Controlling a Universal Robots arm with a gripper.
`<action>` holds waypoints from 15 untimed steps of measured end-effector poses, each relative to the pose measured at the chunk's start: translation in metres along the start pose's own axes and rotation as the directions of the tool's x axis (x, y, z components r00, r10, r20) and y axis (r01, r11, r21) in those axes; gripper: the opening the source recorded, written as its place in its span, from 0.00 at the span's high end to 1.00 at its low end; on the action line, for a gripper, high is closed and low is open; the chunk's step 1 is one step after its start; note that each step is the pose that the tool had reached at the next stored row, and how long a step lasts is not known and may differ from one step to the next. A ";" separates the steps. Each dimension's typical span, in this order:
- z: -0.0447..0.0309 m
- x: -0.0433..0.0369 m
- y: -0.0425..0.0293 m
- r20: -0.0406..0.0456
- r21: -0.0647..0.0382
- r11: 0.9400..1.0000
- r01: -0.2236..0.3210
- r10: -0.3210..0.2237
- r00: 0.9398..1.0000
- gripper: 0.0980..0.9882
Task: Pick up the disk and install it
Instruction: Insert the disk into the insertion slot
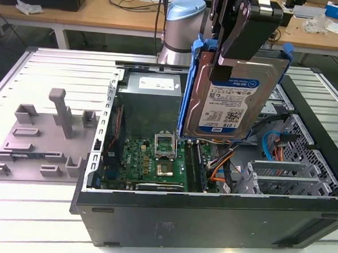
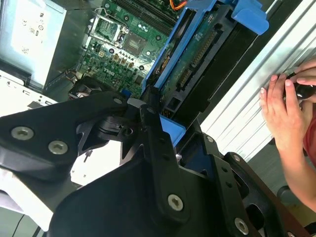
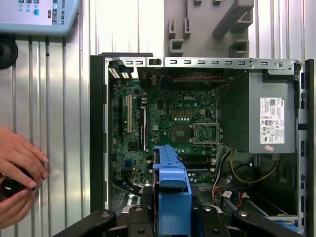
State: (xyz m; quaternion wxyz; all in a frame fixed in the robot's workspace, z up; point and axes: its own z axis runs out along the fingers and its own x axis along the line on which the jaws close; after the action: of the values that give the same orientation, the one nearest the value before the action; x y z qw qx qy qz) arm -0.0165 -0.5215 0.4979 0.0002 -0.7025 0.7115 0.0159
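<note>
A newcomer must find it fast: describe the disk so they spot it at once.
Look at the open computer case on the metal table. Above it hangs the disk, clamped in the black pincer. It is a flat silver slab with a blue-and-white label in a blue frame, unlike the grey power-supply box inside the case.
</note>
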 end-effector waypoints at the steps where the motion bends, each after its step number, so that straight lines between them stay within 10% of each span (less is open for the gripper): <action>1: 0.0000 0.0000 -0.0006 0.000 0.000 1.000 0.000 0.000 1.000 0.70; 15: -0.0001 0.0014 -0.0349 0.000 0.000 1.000 0.000 0.000 1.000 0.70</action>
State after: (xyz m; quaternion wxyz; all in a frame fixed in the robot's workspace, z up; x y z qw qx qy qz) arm 0.0183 -0.5233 0.4972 0.0003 -0.7024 0.7116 0.0159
